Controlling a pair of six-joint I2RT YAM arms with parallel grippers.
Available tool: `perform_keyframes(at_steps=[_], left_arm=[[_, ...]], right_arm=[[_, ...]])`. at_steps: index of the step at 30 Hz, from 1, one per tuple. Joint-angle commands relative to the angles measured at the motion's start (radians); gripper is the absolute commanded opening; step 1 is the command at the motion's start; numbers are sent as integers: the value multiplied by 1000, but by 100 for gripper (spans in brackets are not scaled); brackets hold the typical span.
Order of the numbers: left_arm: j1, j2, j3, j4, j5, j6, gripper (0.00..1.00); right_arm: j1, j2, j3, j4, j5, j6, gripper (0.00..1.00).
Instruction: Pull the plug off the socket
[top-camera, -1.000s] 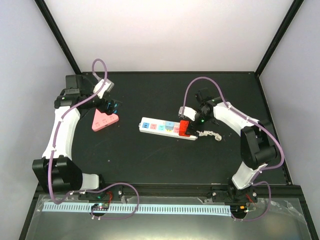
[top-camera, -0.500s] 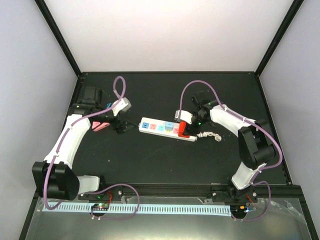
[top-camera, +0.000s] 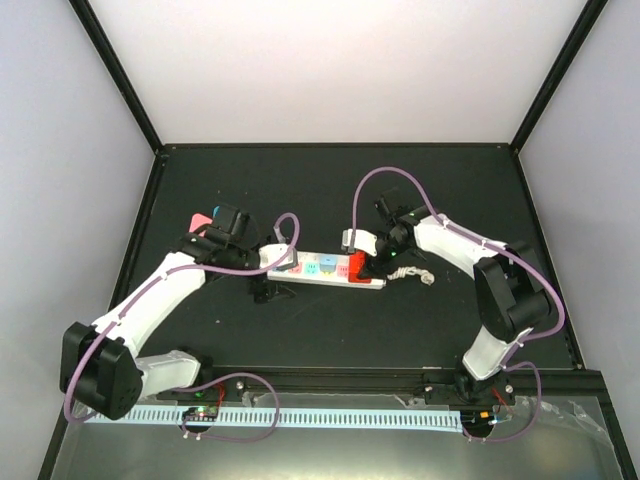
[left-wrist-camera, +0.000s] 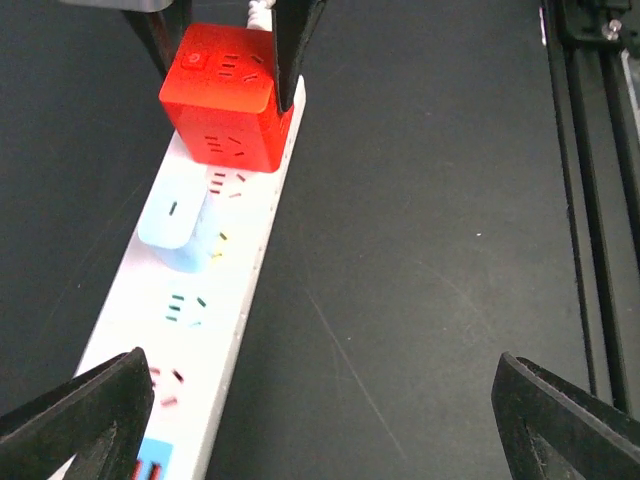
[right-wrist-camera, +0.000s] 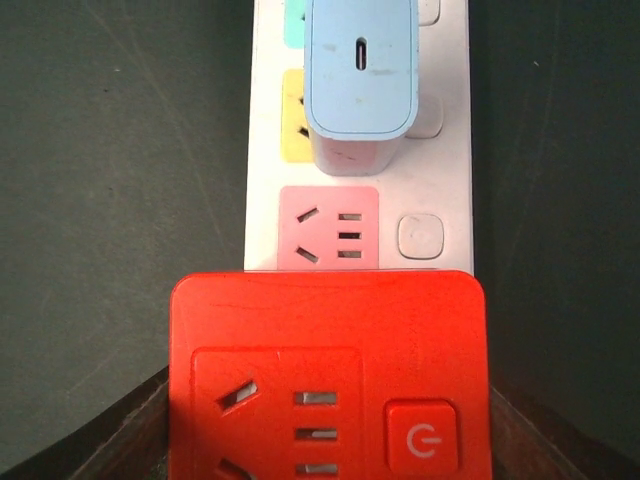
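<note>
The power strip (top-camera: 322, 268) lies crosswise on the surface (top-camera: 300, 190). At its right end the right hand (left-wrist-camera: 226, 55) pinches the red cube plug (right-wrist-camera: 330, 370). The left hand (left-wrist-camera: 320, 385) is spread astride the left end.

Red plug (right-wrist-camera: 330, 370) cropped at bottom, socket (left-wrist-camera: 140, 320) cut off at near end; pink object (top-camera: 201, 219) mostly hidden

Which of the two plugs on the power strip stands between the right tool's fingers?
The red cube plug, at the strip's cord end; the light blue plug stands free.
</note>
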Motion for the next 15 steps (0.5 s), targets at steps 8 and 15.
perform_keyframes(at_steps=[8, 15], left_arm=[[-186, 83, -40, 264, -169, 42, 85], [-193, 227, 38, 246, -246, 26, 73]], right_arm=[[87, -11, -70, -2, -107, 23, 56], [88, -36, -96, 33, -95, 39, 55]])
